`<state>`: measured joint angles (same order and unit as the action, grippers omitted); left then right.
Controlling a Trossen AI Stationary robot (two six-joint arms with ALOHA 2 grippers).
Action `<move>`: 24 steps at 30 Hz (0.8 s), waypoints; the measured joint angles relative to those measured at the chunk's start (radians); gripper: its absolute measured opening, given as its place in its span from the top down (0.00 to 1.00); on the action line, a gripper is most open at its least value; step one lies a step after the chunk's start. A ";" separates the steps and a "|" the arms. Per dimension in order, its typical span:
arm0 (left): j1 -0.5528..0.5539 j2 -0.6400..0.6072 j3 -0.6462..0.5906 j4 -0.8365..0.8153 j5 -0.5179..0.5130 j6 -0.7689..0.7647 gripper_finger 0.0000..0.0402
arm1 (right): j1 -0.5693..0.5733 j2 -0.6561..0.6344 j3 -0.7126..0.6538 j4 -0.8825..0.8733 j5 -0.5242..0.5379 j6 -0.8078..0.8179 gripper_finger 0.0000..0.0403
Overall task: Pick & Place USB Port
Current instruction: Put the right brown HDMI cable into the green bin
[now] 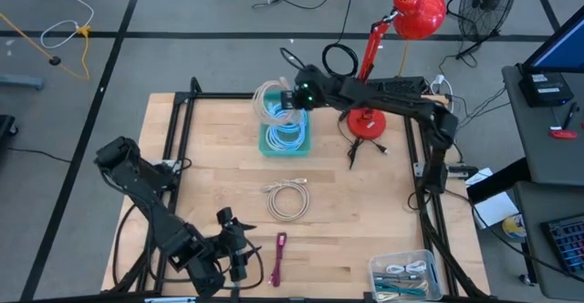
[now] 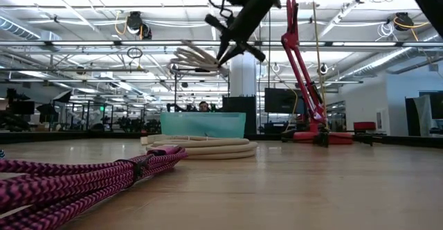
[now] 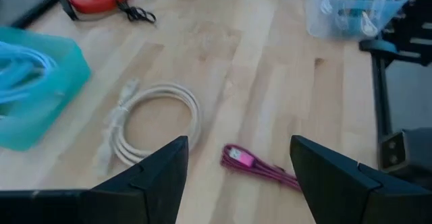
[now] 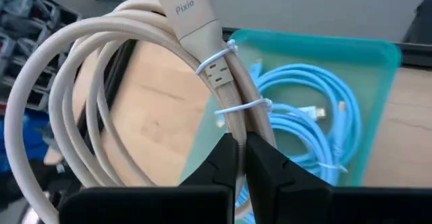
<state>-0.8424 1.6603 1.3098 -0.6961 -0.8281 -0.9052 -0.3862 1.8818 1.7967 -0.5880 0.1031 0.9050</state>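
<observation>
The right arm reaches from the table's right edge across toward the far middle, bent at the elbow, its wrist hanging over the teal tray (image 1: 285, 139). The right gripper (image 4: 241, 158) has its fingers pinched together on a coiled beige USB cable (image 4: 115, 82), gripping the bundle just below its white cable ties and a plug marked "Pixio". In the low view the coil (image 2: 197, 57) hangs in the air, clear of the table and above the tray (image 2: 203, 124), with the right gripper (image 2: 227, 52) pointing down at a slant onto it. From above, the lifted coil (image 1: 271, 99) sits over the tray's far edge. Inside the tray lies a coiled light blue cable (image 4: 304, 126).

The left arm waits at the near left corner of the table, folded low, and the left gripper (image 1: 239, 248) points across the table. Its fingers (image 3: 158, 177) stand wide apart with nothing between them.

A second beige coiled cable (image 1: 287, 199) lies flat on the wooden table (image 1: 365, 212) near the middle, nearer than the tray. A magenta braided cable (image 1: 278, 258) lies just beside the left gripper at the near edge. A clear plastic bin (image 1: 404, 275) of cables sits at the near right corner. A red desk lamp (image 1: 367, 125) stands on the table just right of the tray.
</observation>
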 joint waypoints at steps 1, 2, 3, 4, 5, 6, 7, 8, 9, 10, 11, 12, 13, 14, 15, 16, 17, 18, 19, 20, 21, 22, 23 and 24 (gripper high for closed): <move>-0.008 0.004 0.000 -0.003 0.006 -0.014 0.35 | -0.005 0.013 0.005 0.007 -0.003 0.015 0.99; -0.019 0.008 -0.001 -0.007 0.010 -0.028 0.35 | -0.009 0.025 0.005 0.004 -0.005 0.031 0.99; -0.027 0.008 -0.002 -0.007 0.010 -0.044 0.35 | -0.015 0.035 0.005 -0.012 -0.010 0.048 0.99; -0.035 0.008 -0.002 -0.001 0.009 -0.059 0.35 | -0.022 0.051 0.005 -0.024 -0.026 0.062 0.99; -0.040 0.012 0.000 0.005 0.009 -0.074 0.35 | -0.029 0.070 0.005 -0.021 -0.048 0.075 0.99; -0.048 0.017 0.001 0.011 0.010 -0.087 0.35 | -0.036 0.092 0.005 -0.011 -0.069 0.085 0.99; -0.057 0.022 0.000 0.010 0.011 -0.099 0.35 | -0.043 0.109 0.005 -0.010 -0.090 0.089 0.99; -0.067 0.025 -0.001 0.008 0.012 -0.108 0.35 | -0.048 0.123 0.003 -0.018 -0.106 0.090 0.99; -0.074 0.025 -0.001 0.009 0.013 -0.119 0.35 | -0.052 0.139 0.003 -0.022 -0.107 0.093 0.99; -0.079 0.026 -0.001 0.017 0.010 -0.127 0.35 | -0.055 0.155 0.003 -0.013 -0.102 0.100 0.99; -0.081 0.027 0.001 0.026 0.008 -0.135 0.35 | -0.056 0.165 0.003 0.002 -0.099 0.103 0.99; -0.087 0.029 0.001 0.031 0.006 -0.141 0.35 | -0.061 0.176 0.003 0.009 -0.097 0.104 0.99; -0.095 0.031 0.000 0.032 0.003 -0.145 0.35 | -0.065 0.182 0.003 0.010 -0.090 0.100 0.99; -0.100 0.032 -0.001 0.041 -0.002 -0.145 0.35 | -0.066 0.187 0.003 0.016 -0.077 0.099 0.99; -0.103 0.032 -0.001 0.055 -0.007 -0.144 0.35 | -0.068 0.192 0.003 0.025 -0.057 0.096 0.99; -0.105 0.031 -0.001 0.065 -0.013 -0.142 0.35 | -0.071 0.195 0.003 0.027 -0.036 0.091 0.99; -0.108 0.030 0.000 0.067 -0.017 -0.141 0.35 | -0.075 0.197 0.003 0.018 -0.026 0.087 0.99; -0.111 0.031 0.000 0.067 -0.022 -0.143 0.35 | -0.081 0.198 0.003 -0.001 -0.026 0.084 0.99; -0.116 0.031 0.000 0.065 -0.027 -0.145 0.35 | -0.086 0.199 0.003 -0.024 -0.025 0.080 0.99; -0.119 0.031 0.000 0.065 -0.032 -0.145 0.35 | -0.092 0.199 0.003 -0.048 -0.022 0.078 0.99; -0.123 0.031 0.000 0.066 -0.035 -0.145 0.35 | -0.097 0.200 0.003 -0.071 -0.016 0.076 0.99; -0.126 0.031 0.000 0.066 -0.037 -0.144 0.35 | -0.100 0.200 0.003 -0.092 -0.003 0.074 0.99; -0.128 0.031 0.000 0.065 -0.037 -0.144 0.35 | -0.104 0.200 0.003 -0.103 0.005 0.072 0.99; -0.129 0.031 0.000 0.065 -0.037 -0.144 0.35 | -0.107 0.200 0.003 -0.104 0.004 0.065 0.99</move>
<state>-0.9717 1.6913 1.3098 -0.6312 -0.8648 -1.0496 -0.4933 2.0815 1.8000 -0.6922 0.1067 0.9704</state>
